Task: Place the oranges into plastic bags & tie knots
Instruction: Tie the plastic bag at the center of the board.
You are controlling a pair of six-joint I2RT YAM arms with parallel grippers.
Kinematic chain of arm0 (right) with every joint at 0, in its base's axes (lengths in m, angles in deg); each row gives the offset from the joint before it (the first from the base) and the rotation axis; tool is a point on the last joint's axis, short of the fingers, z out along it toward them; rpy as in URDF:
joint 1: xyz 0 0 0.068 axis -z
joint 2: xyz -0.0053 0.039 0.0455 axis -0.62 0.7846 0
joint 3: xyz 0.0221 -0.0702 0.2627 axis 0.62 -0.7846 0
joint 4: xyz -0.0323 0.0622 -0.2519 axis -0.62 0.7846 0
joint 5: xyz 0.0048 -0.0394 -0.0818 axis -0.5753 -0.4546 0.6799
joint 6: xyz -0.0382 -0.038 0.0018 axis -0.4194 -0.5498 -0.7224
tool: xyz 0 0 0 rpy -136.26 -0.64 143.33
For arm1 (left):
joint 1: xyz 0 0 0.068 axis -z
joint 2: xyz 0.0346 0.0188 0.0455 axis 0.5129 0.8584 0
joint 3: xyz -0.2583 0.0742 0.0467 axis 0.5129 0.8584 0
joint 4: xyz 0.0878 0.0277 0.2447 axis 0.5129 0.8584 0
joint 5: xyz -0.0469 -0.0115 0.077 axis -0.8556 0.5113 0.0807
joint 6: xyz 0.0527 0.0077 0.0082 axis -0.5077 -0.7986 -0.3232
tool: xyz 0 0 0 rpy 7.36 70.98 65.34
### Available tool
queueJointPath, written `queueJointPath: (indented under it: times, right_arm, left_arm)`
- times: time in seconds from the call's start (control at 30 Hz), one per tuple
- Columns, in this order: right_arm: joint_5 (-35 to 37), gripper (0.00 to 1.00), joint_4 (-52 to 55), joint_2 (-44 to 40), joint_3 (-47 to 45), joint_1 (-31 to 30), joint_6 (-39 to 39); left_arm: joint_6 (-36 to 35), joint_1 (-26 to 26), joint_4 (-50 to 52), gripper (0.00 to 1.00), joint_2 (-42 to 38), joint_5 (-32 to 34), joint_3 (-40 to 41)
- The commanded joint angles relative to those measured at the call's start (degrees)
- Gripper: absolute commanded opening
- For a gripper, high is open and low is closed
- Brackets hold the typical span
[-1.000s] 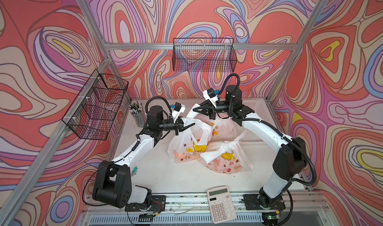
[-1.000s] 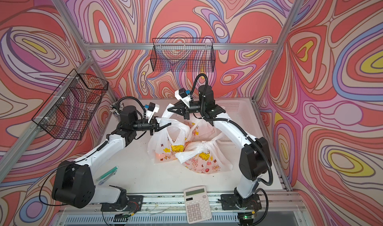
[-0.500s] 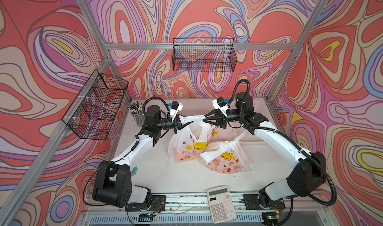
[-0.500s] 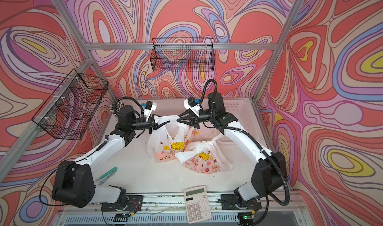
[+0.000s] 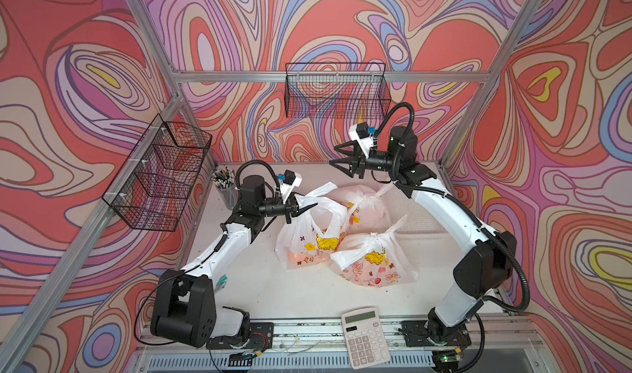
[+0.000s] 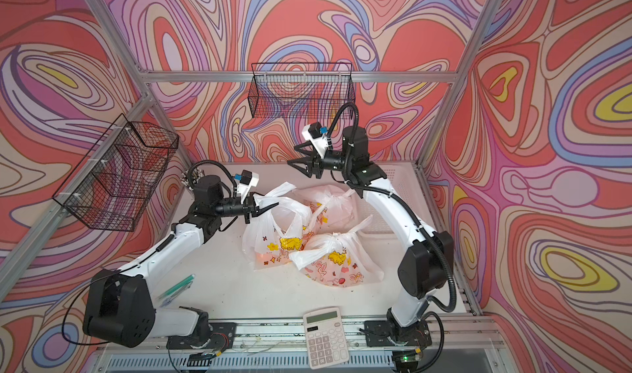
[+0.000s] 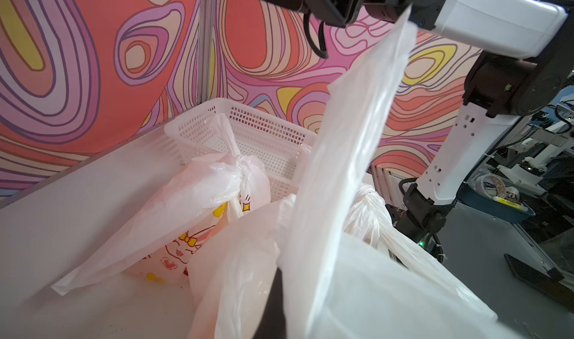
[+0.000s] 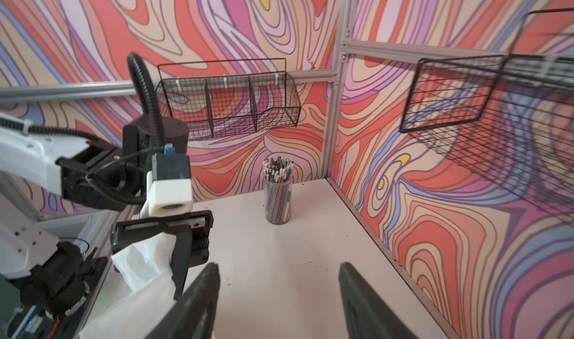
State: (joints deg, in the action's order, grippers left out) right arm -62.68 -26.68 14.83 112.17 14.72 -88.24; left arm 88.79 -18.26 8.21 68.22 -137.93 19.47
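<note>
Three plastic bags lie mid-table. The front bag and the back bag are closed with knots. The left bag is untied, and an orange glow of oranges shows through its bottom. My left gripper is shut on one handle of this bag, holding it up. In the left wrist view the handle strip covers the jaws. My right gripper is open and empty, raised above the back of the table, clear of the bags.
A white perforated basket sits at the back right behind the bags. A pencil cup stands at the back left. A calculator lies on the front rail. Wire baskets hang on the walls. A green pen lies front left.
My right gripper opened, let go of the bag handle and lifted up and back. The freed handle still sticks up above the bag. The left gripper kept its grip and barely moved.
</note>
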Motion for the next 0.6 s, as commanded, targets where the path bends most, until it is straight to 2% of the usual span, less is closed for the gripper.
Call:
queueJointPath:
  times: [0.0, 0.1, 0.27, 0.57]
  right_arm:
    - [-4.4, 0.75, 6.2, 0.2, -0.3, -2.5, -5.7]
    - [-6.2, 0.82, 11.5, -0.6, -2.1, -4.0, -10.2]
    - [-7.0, 0.84, 17.0, -2.3, -6.5, -5.8, -14.2]
    - [-2.6, 0.84, 18.8, -2.1, -8.6, -7.8, -13.6]
  left_arm:
    - [-3.7, -0.2, 3.3, 0.0, -1.2, 0.3, -2.3]
    - [-3.9, -0.2, 3.8, 0.0, -0.9, 0.0, -3.1]
    - [-5.5, -0.2, 4.4, 0.0, -1.1, 0.0, -3.3]
    - [-13.5, 0.5, 12.1, 0.0, -2.5, 2.3, -4.9]
